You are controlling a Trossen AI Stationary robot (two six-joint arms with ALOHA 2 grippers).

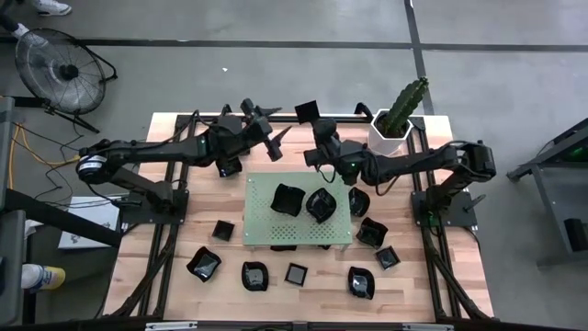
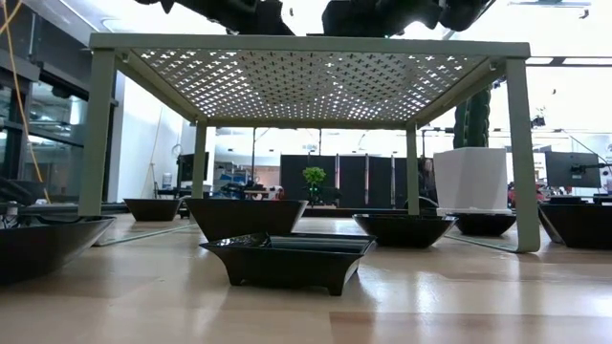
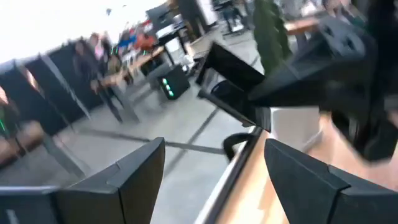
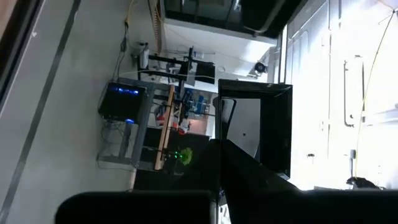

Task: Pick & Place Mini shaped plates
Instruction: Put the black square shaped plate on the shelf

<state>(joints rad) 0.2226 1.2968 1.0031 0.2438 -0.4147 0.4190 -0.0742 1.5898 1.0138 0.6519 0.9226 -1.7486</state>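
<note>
The green perforated board (image 1: 296, 213) lies at the centre of the frame with two mini shaped plates (image 1: 318, 203) on it; the other black dishes lie scattered below and right of it. At upper centre the right gripper (image 1: 309, 114) is clamped on a square black plate (image 4: 273, 127). The left gripper (image 1: 272, 131), just left of it, gapes wide and holds nothing.

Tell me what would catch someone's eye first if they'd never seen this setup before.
Probably the green perforated board on legs at the table's middle, with two glossy black mini plates on top and more scattered on the wood around and under it. Next, the two dark arms meeting above its far edge: the right gripper holds a small square black plate up in shut jaws, while the left gripper hangs beside it with jaws open. A cactus in a white pot stands at the far right corner.
</note>
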